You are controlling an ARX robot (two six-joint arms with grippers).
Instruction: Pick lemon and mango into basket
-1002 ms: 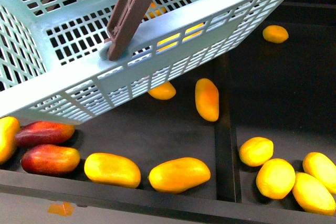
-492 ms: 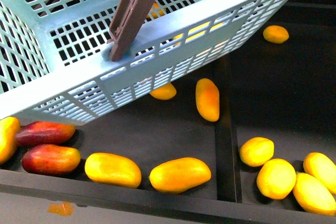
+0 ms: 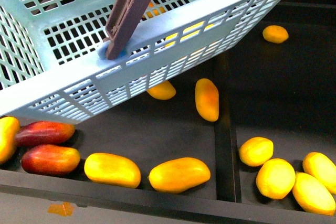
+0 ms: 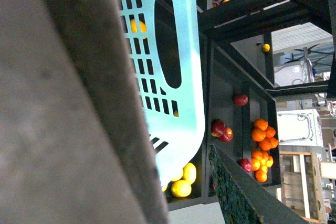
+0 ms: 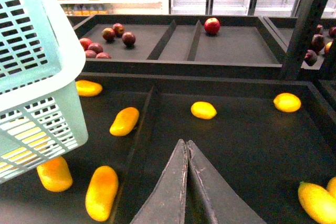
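Above the left bin [image 3: 157, 129] the basket [image 3: 173, 29] hangs tilted; I can't tell the left gripper's state. Right gripper [image 5: 185, 142] is closed, empty, facing the far lemon [image 5: 203, 110], mango [image 5: 124, 120] leftward; I'd open and descend next

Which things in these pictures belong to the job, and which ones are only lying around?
Belong to the job:
basket
lemons
yellow-orange mangoes
right gripper, shut and empty

Only lying around:
red mangoes
red apple
oranges
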